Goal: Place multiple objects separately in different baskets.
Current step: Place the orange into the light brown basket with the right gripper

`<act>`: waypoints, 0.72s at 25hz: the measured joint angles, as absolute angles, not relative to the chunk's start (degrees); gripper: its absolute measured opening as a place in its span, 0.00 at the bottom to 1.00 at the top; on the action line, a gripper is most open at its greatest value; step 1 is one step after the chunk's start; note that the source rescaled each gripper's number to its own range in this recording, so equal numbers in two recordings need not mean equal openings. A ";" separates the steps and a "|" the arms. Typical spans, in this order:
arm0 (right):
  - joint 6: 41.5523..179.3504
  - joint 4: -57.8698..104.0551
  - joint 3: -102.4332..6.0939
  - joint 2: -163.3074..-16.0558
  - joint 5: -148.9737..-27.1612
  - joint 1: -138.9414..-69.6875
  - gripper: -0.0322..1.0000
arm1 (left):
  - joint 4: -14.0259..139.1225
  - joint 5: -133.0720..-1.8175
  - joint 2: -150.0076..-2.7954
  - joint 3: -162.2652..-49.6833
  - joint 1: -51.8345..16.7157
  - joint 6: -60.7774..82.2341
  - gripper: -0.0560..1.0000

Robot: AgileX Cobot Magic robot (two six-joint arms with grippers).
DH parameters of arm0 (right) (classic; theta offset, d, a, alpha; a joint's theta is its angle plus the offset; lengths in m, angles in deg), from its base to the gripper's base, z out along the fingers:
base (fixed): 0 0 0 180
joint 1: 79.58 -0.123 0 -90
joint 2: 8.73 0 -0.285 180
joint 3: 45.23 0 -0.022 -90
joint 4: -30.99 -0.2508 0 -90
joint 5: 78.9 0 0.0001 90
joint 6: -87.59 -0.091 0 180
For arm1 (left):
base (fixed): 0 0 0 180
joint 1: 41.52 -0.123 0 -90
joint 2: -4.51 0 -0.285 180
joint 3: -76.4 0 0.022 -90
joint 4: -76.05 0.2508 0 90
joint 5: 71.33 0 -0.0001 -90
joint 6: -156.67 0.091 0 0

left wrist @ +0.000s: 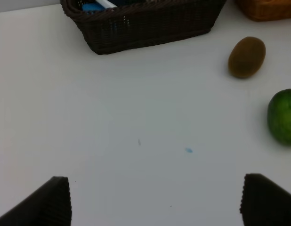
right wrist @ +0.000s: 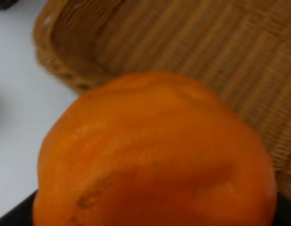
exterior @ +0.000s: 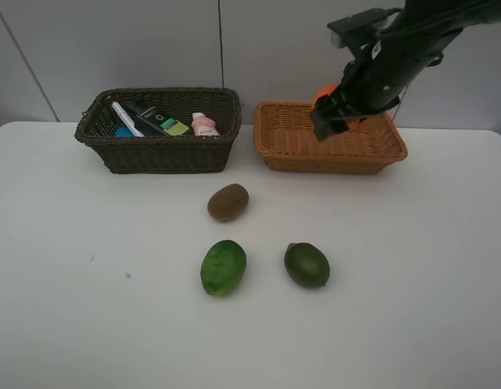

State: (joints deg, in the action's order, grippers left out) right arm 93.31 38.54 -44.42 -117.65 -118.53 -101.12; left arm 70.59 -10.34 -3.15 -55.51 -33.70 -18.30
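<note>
Above the light tan basket [exterior: 372,151], the orange [right wrist: 155,150] hangs clamped in the right pincer [exterior: 328,121], jaws closed around it, probably for a drop there, the fruit side by my guess. The dark brown basket [exterior: 153,154] beside it holds the marker [exterior: 125,119], the dark green bottle [exterior: 149,117] and the pink bottle [exterior: 204,124]. The kiwi [exterior: 228,202], lighter green fruit [exterior: 224,267] and darker green fruit [exterior: 306,264] lie apart on the white counter [exterior: 413,284], unsorted. The left pincer [left wrist: 155,188] gapes wide, holding nothing. Grey panelled wall [exterior: 113,40] behind.

Right arm [exterior: 396,57] raised, left fingers [left wrist: 42,205] (wide) apart
</note>
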 joint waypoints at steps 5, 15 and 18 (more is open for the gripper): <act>92.99 35.86 -54.39 -123.29 -117.73 -91.97 0.78 | 70.59 -10.34 -3.15 -55.51 -33.70 -18.30 0.97; 92.95 30.99 -61.70 -136.20 -116.12 -87.19 0.94 | 70.59 -10.34 -3.15 -55.51 -33.70 -18.30 0.97; 92.95 30.99 -61.70 -136.88 -115.84 -87.19 0.98 | 70.59 -10.34 -3.15 -55.51 -33.70 -18.30 0.97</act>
